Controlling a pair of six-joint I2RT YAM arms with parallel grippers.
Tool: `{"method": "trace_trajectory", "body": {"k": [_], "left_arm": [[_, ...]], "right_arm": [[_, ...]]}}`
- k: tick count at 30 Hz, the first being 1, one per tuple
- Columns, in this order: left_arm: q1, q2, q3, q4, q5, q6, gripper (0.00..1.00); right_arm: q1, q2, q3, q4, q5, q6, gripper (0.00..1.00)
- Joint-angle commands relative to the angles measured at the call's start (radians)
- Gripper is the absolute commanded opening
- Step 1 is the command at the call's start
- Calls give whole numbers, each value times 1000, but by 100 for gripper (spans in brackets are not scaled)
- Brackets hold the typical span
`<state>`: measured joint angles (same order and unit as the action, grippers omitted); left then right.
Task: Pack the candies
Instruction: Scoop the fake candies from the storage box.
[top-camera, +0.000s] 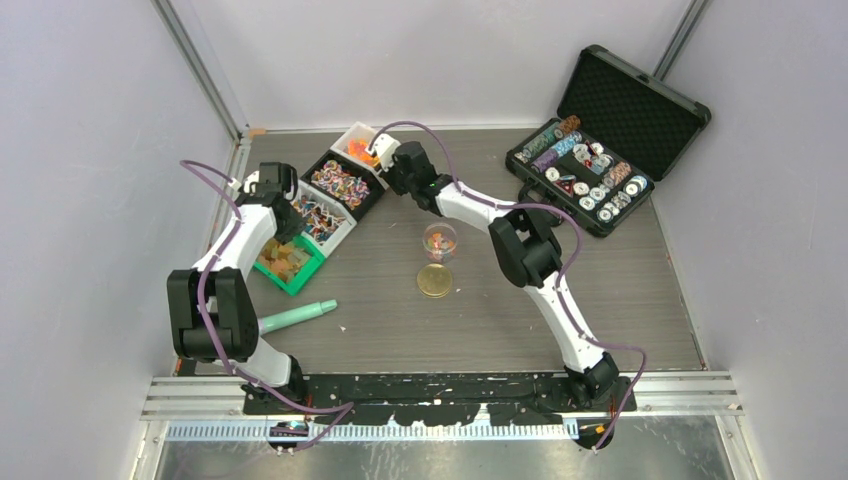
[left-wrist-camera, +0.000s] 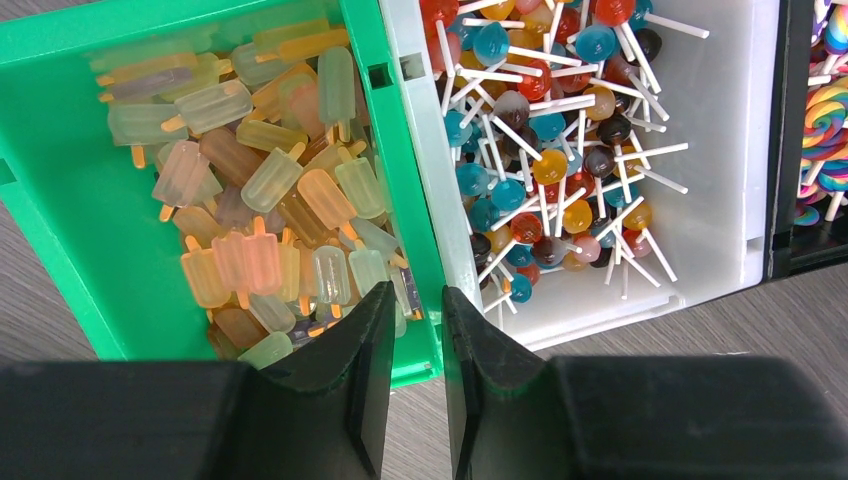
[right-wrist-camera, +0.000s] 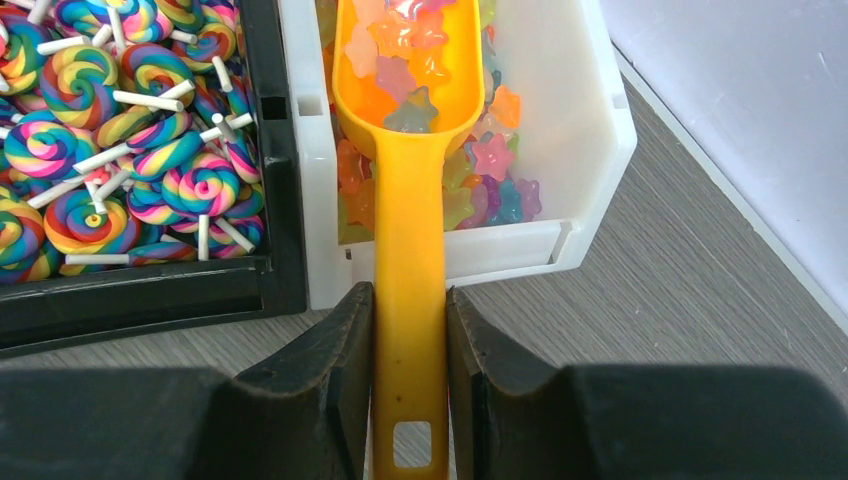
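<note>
My right gripper (right-wrist-camera: 410, 295) is shut on the handle of a yellow scoop (right-wrist-camera: 410, 210). The scoop's bowl holds star-shaped candies (right-wrist-camera: 405, 50) above a white bin (right-wrist-camera: 600, 130) of the same stars, at the back of the table (top-camera: 362, 150). My left gripper (left-wrist-camera: 418, 295) straddles the near corner of a green bin (left-wrist-camera: 60, 220) full of popsicle candies (left-wrist-camera: 260, 200), and the bin's right wall (left-wrist-camera: 425, 250) fills the narrow gap between its fingers. A small clear jar (top-camera: 439, 240) with a few candies stands mid-table.
A black bin of swirl lollipops (right-wrist-camera: 130, 150) and a white bin of ball lollipops (left-wrist-camera: 600, 150) sit between the green and star bins. A gold disc (top-camera: 434, 281) lies before the jar. A teal stick (top-camera: 297, 317) lies front left. An open black case of poker chips (top-camera: 585, 175) stands back right.
</note>
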<state>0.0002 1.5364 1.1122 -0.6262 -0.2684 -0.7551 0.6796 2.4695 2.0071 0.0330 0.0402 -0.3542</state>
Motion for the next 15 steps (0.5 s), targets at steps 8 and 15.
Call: {"method": "trace_trajectory", "body": {"k": [8,15], "left_arm": [[-5,41,-11,-38,8,10,26],[-5,19,6,-37,15,9,26]], "right_arm": [[-7,-159,-151,269,-76,43,0],[-18,-203,-222,395,-79,80,0]]}}
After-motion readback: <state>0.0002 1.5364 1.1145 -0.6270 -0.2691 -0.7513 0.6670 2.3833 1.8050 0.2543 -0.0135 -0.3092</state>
